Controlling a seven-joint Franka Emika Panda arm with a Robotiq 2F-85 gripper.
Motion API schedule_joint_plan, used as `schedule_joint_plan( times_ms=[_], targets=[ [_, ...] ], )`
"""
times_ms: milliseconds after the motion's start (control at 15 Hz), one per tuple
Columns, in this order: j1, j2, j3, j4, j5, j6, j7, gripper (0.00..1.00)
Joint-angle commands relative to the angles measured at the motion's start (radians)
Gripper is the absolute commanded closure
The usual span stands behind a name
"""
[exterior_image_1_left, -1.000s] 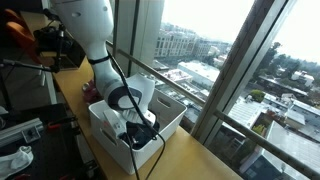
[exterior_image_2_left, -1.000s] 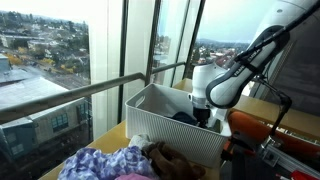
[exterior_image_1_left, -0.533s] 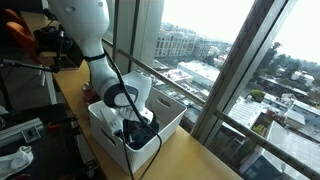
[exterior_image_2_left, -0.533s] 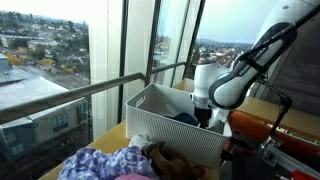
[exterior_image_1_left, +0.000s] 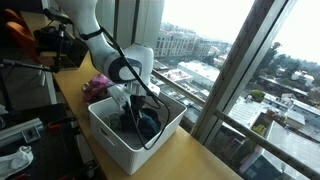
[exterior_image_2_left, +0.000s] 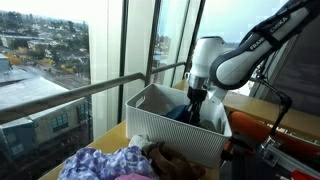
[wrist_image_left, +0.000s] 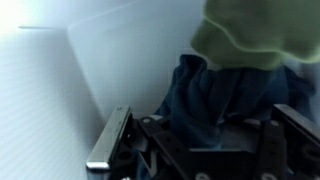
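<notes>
Gripper (exterior_image_1_left: 134, 104) is clamped tight on the dark blue cloth (exterior_image_1_left: 146, 123); its tail hangs down inside the white bin (exterior_image_1_left: 112, 140) by the window; I'd pull straight up, slowly, so nothing snags the rim.

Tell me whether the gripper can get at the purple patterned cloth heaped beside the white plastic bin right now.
Probably not as it stands. The gripper is shut on a dark blue cloth over the white plastic bin, so it is occupied. The purple patterned cloth lies in the open outside the bin.
</notes>
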Motion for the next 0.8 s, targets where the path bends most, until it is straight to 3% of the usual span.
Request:
schedule_joint_plan(
  times_ms=[0,467,733],
  targets=[
    [0.034,-0.093,-0.017,0.003,-0.048,-0.028,0.057,1.00],
    [0.072,-0.268,0.008,0.072,-0.124,-0.100,0.148,1.00],
    [0.090,-0.394,0.058,0.147,-0.191,-0.191,0.209,1.00]
  ],
)
